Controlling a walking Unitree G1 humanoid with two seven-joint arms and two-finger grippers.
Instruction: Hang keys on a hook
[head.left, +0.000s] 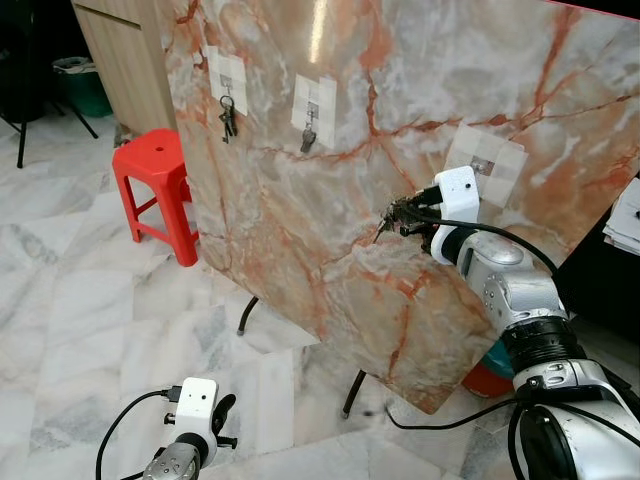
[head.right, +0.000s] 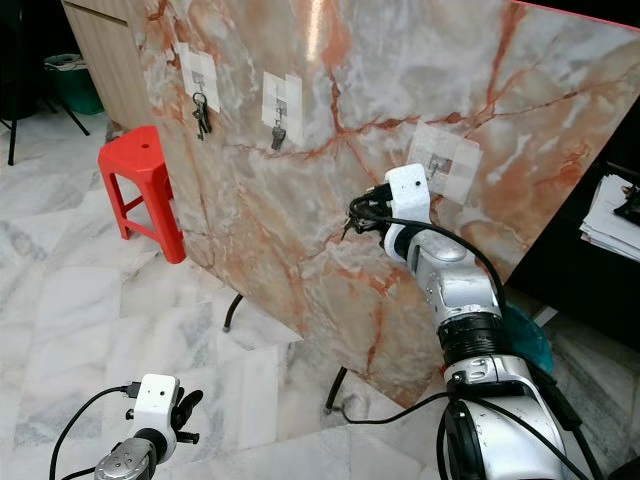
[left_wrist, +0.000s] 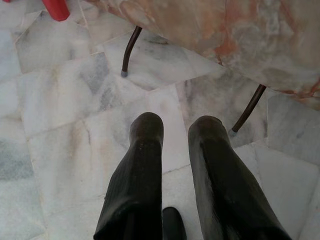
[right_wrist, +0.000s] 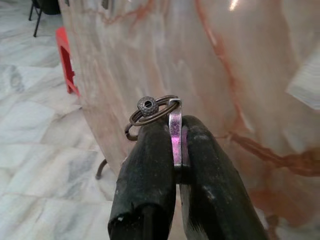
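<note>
a: we see a tilted marble slab (head.left: 330, 180) on a pale tiled floor (head.left: 70, 300), a red stool (head.left: 155, 190) beside it.
b: our right gripper (right_wrist: 177, 150) is clamped on the keys (right_wrist: 155, 112), just off the slab, below a hook (head.left: 487, 166).

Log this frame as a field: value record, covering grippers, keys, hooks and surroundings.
right gripper: raised in front of the marble panel, fingers shut on a key with its ring sticking out above the fingertips
left gripper: low, pointing at the tiled floor, holding nothing
free hook: on a taped patch, up and to the right of the right gripper, nothing hanging on it
taken hooks: two, further left; key bunch on one, single key on the other
surroundings: red stool left of the panel
</note>
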